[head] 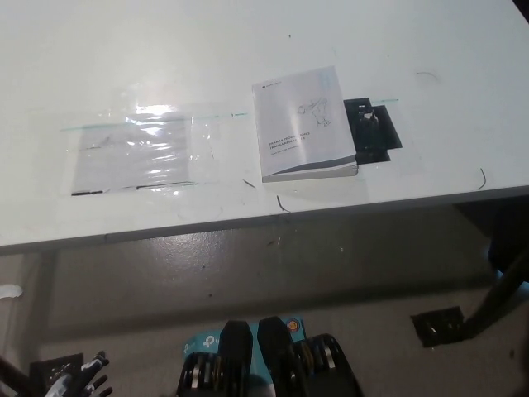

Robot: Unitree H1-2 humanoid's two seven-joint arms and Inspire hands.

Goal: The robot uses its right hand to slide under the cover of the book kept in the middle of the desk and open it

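Note:
A closed book [302,124] with a white cover lies flat near the middle of the white desk [248,41], its bottom edge toward the front edge. My black right hand is out of the picture. Only a small part of my white left hand [81,380] shows, at the bottom left corner, below the desk and far from the book; its fingers are apart and hold nothing.
A clear plastic sleeve [136,149] lies flat to the left of the book. A black flat piece [374,128] sits against the book's right side. The desk's front edge [264,219] crosses the picture. A dark desk leg [500,294] slants at the lower right.

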